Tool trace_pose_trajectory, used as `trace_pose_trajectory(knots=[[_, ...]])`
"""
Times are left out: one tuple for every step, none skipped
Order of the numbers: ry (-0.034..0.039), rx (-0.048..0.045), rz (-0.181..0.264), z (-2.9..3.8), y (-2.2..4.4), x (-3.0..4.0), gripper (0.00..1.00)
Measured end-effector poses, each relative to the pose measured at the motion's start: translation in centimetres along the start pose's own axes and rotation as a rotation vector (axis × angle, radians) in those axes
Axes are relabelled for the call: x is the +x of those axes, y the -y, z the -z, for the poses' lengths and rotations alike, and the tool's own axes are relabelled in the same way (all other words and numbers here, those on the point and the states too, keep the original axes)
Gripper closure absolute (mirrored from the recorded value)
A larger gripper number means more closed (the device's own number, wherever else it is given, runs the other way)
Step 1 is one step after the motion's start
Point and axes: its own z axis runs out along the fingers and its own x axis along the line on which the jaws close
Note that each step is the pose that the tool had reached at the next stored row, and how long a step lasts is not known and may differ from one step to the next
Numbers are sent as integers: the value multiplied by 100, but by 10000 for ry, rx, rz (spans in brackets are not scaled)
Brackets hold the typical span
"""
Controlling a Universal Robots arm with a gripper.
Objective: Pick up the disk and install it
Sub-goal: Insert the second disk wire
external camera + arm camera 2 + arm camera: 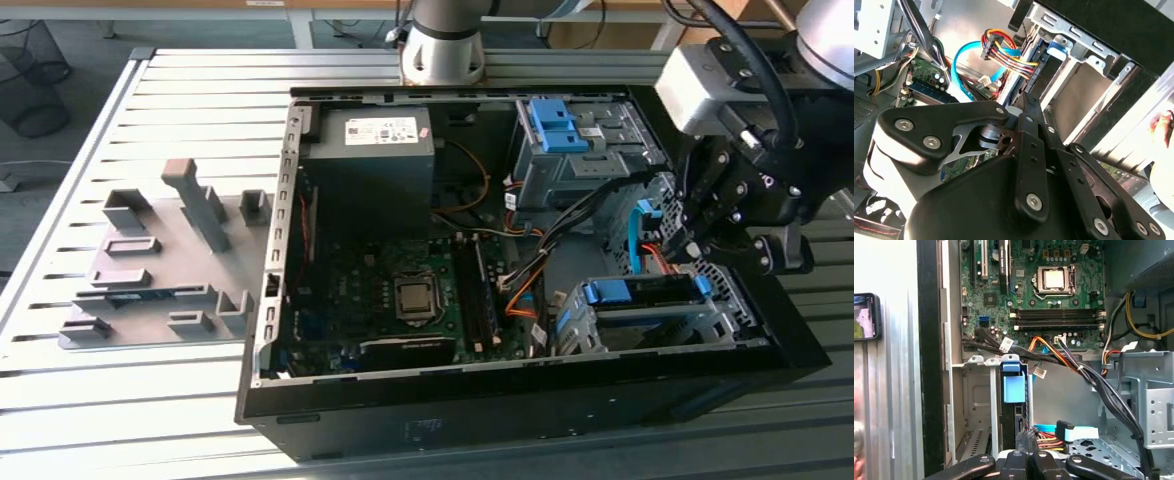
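the gripper (pixel 731 225) hovered, fingers (pixel 1026 445) clenched empty, at twelve o'clock of the disk (pixel 643 292) already seated in the case's (pixel 534 400) lower bay (pixel 587 325), leaving only a final seating check.

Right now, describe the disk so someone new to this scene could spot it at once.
Start at the open PC case. In its near corner, at the exterior view's right, stands a grey cage; the disk sits in its top. Its blue frame lies low by the case's near wall, unlike the blue bracket on the far bay.
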Motion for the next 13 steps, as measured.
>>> trace_pose_trajectory(knots=[[1, 27, 1, 22, -10, -2, 89], [1, 52, 2, 44, -21, -4, 89], [3, 76, 2, 66, -30, -10, 89], [3, 95, 3, 87, -37, -17, 89], [5, 112, 4, 105, -45, -25, 89], [5, 125, 4, 122, -53, -29, 89], [7, 134, 5, 138, -61, -35, 89], [8, 140, 6, 153, -70, -45, 89], [7, 148, 6, 166, -81, -53, 89], [8, 154, 6, 177, -90, -63, 89], [7, 161, 6, 188, -100, -74, 89], [7, 168, 7, 197, -109, -86, 89], [7, 170, 7, 207, -118, -99, 89]])
